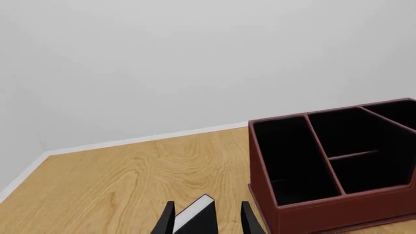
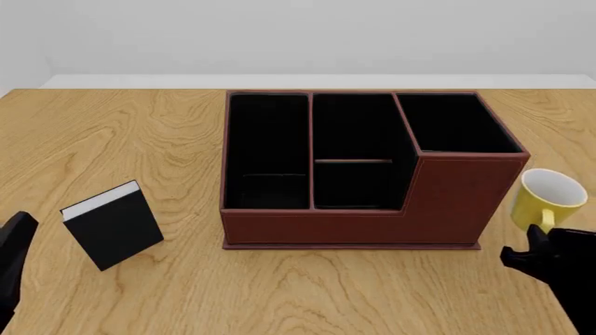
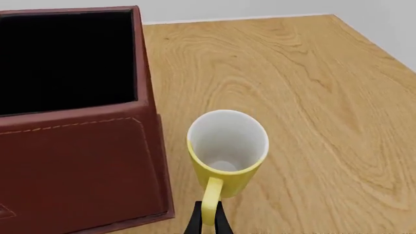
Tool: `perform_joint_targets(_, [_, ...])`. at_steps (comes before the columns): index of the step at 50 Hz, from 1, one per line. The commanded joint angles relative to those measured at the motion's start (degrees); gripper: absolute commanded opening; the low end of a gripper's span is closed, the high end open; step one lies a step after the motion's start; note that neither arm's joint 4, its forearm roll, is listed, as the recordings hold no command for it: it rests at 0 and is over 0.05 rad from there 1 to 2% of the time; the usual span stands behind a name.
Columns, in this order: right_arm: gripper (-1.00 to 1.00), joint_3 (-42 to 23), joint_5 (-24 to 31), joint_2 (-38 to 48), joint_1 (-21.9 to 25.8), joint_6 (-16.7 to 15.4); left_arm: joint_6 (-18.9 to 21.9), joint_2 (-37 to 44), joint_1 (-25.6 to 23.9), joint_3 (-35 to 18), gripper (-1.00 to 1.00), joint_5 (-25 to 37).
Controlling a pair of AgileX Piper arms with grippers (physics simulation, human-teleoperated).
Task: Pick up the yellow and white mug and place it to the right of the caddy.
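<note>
The yellow and white mug [image 2: 551,197] stands upright just right of the caddy [image 2: 354,223], with its handle towards me. In the right wrist view the mug [image 3: 227,146] shows its white inside, close beside the caddy's reddish-brown wall [image 3: 78,165]. My right gripper [image 3: 209,220] is shut on the mug's yellow handle; it also shows in the front view [image 2: 532,246]. I cannot tell whether the mug rests on the table. My left gripper [image 1: 206,222] is open and empty, low at the table's near left [image 2: 15,241], left of the caddy [image 1: 331,204].
A small black book [image 2: 112,225] with white page edges stands tilted on the table left of the caddy; it shows between my left fingers in the left wrist view [image 1: 195,214]. The wooden table [image 2: 121,139] ends at a white wall behind the caddy.
</note>
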Motion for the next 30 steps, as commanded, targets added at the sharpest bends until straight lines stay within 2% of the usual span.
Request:
perform_joint_targets(1, [-1.0, -0.21, -4.93, 5.45, -0.51, 0.78, 0.17, 0.0, -0.14, -0.12, 1.0, 0.13])
perform_joint_targets(9, [-1.0, -0.24, -8.5, 9.63, -0.58, 0.66, 0.42, -0.01, 0.07, 0.0, 1.0, 0.04])
perform_joint_targets(13, [-1.0, -0.2, -8.54, 9.85, -0.59, 0.95, 0.25, 0.0, 0.0, -0.26, 1.0, 0.24])
perform_joint_targets(30, [-1.0, 1.28, -16.8, 18.08, -0.85, 1.23, 0.43, 0.0, -0.19, -0.03, 1.0, 0.1])
